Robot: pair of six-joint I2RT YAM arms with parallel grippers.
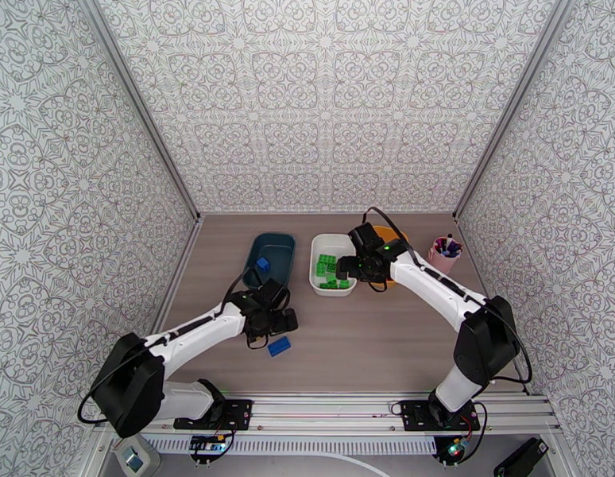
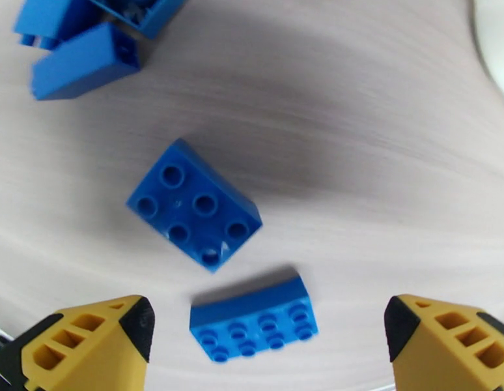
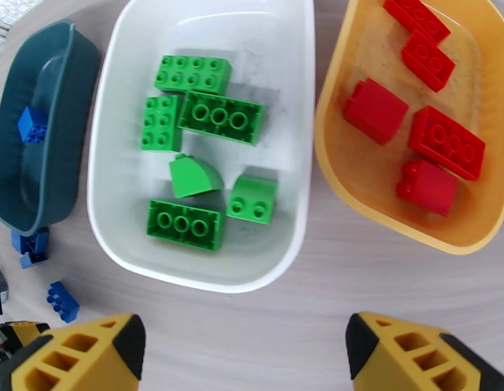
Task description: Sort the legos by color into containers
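Two blue legos [image 2: 195, 204] lie close under left gripper [image 2: 268, 327], jaws apart | right gripper [image 3: 245, 350] apart, empty | we fear closing catches both or knocks one

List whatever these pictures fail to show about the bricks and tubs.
Top view: the right arm covers most of the yellow tub; its contents are hidden.
Left wrist view: the frame edge cuts the upper-left blue bricks; their count is unclear.
Right wrist view: the teal tub overlaps the loose bricks beside it; shapes unreadable.
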